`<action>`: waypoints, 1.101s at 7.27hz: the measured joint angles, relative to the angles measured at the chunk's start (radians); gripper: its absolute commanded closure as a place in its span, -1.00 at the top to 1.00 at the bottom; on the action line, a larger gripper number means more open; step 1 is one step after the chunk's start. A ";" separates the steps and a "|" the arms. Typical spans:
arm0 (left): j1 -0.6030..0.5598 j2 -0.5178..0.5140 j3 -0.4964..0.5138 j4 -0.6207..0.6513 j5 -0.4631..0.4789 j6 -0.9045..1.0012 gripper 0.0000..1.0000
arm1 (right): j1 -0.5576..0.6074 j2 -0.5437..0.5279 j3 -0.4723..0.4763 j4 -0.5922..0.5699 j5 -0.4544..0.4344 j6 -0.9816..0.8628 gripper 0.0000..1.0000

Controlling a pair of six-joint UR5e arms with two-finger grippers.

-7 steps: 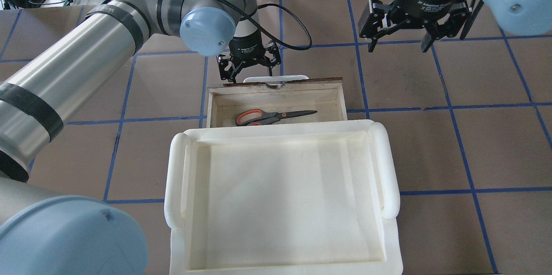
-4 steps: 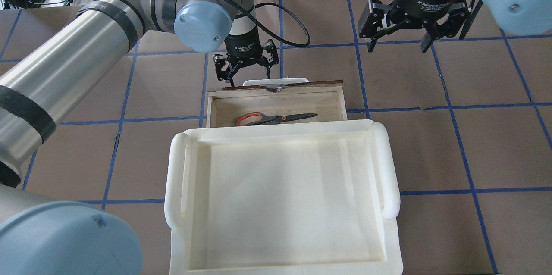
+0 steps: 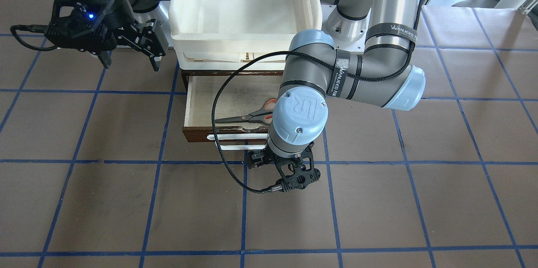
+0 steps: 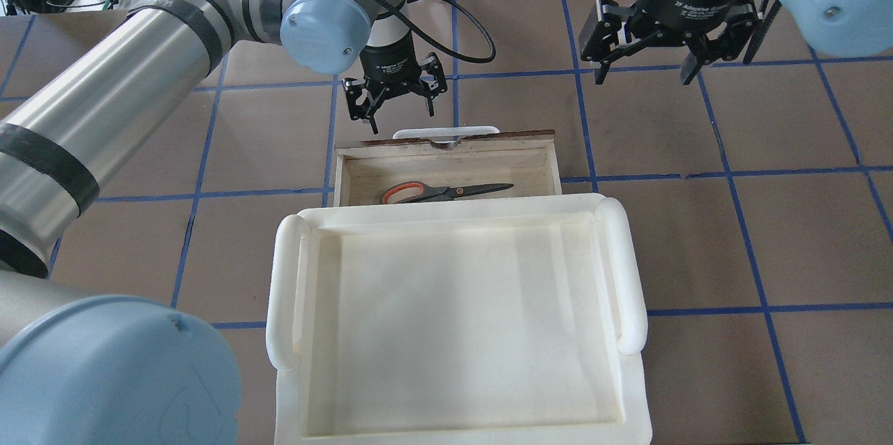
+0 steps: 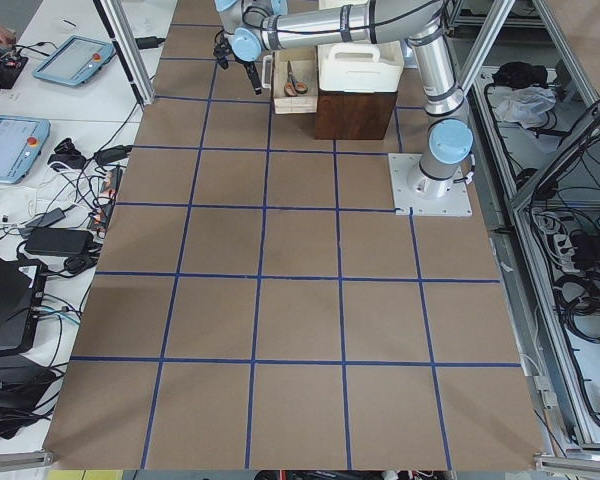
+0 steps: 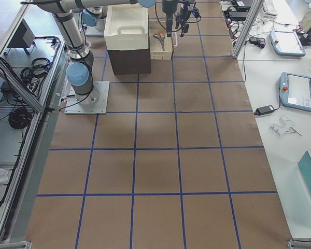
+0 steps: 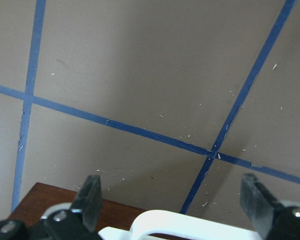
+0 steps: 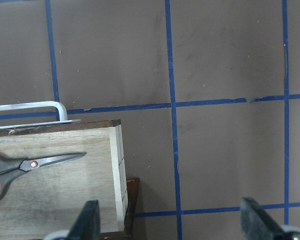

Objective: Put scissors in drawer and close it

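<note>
Brown bench (image 4: 698, 236) gridded in blue tape. Cream tray (image 4: 286, 291) on top, over the drawer (image 4: 446, 150), which sits pulled partway out. Right claw (image 4: 643, 77): spread wide, empty, raised well off to the drawer's side. Left claw (image 4: 401, 116): also spread wide, empty, just beyond the white handle (image 4: 446, 131), not gripping it. Scissors (image 4: 446, 191) flat inside the drawer, blades toward the right arm's side.
</note>
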 measured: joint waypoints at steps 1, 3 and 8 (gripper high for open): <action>-0.010 -0.004 -0.002 0.001 -0.011 -0.016 1.00 | 0.000 0.000 0.000 0.001 0.000 0.000 1.00; -0.025 -0.004 -0.005 -0.013 -0.022 -0.031 1.00 | 0.000 0.000 0.000 0.001 0.000 0.000 1.00; -0.028 0.024 -0.006 -0.117 -0.019 -0.035 1.00 | 0.000 0.000 0.000 0.001 0.001 0.004 1.00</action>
